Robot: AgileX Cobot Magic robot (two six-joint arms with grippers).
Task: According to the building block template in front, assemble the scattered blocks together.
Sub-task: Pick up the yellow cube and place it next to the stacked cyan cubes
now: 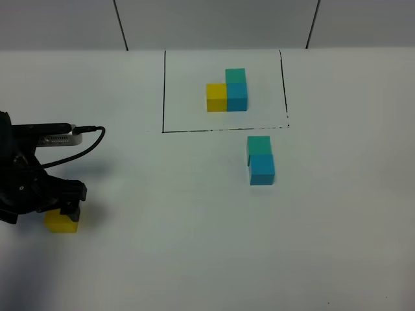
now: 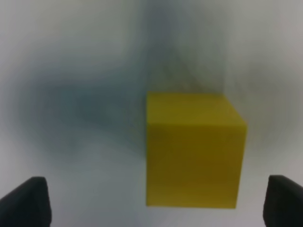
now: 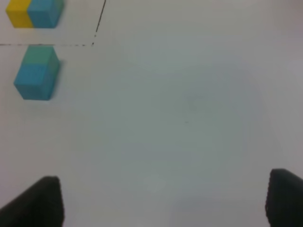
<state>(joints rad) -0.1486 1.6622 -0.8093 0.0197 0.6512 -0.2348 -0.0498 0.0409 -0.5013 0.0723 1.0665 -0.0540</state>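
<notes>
The building block template is a yellow, blue and teal cluster inside a thin black frame at the back. Just in front of the frame, a loose teal cube and a loose blue cube sit touching each other. A loose yellow cube lies at the front left. My left gripper hovers right over it, open, and the cube sits between the fingertips in the left wrist view. My right gripper is open over bare table, with the teal-and-blue pair far ahead of it.
The white table runs to a grey wall at the back. A black cable loops off the left arm. A corner of the template frame shows in the right wrist view.
</notes>
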